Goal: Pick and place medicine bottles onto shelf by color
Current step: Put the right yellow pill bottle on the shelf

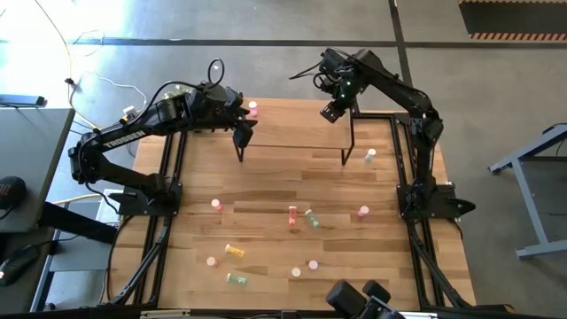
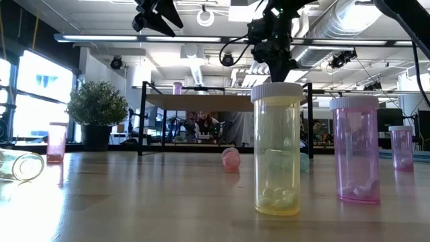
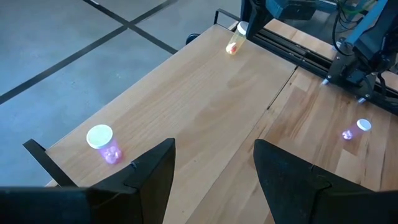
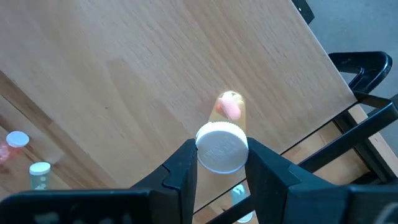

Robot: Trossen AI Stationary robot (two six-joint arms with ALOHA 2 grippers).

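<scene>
— Right gripper (image 4: 221,163) first: what's in it?

— A yellow-orange medicine bottle (image 4: 227,127) with a white cap. The two fingers (image 4: 179,171) are clamped on either side of the cap, and the bottle hangs below them over the shelf (image 4: 155,68).

— Whereabouts over the shelf?

— Near its right end, close to the corner with the black leg. In the high view the right gripper (image 1: 333,110) sits above that end of the shelf (image 1: 292,133). Whether the bottle's base touches the board, I can't tell.

— And the other arm?

— The left gripper (image 3: 214,168) is partly open and holds nothing. It hovers over the shelf's left end, where a pink bottle (image 3: 105,143) stands upright near the corner, just beside the fingers but not between them. The high view shows that same pink bottle (image 1: 253,109) next to the left gripper (image 1: 241,126).

— The rest of the bottles?

— Scattered on the tabletop (image 1: 266,190) in front of the shelf, well apart from both grippers. From the low view, a yellow bottle (image 2: 277,148) and a pink one (image 2: 357,149) stand upright nearest the camera; another pink one (image 2: 230,158) lies on its side farther back.
</scene>
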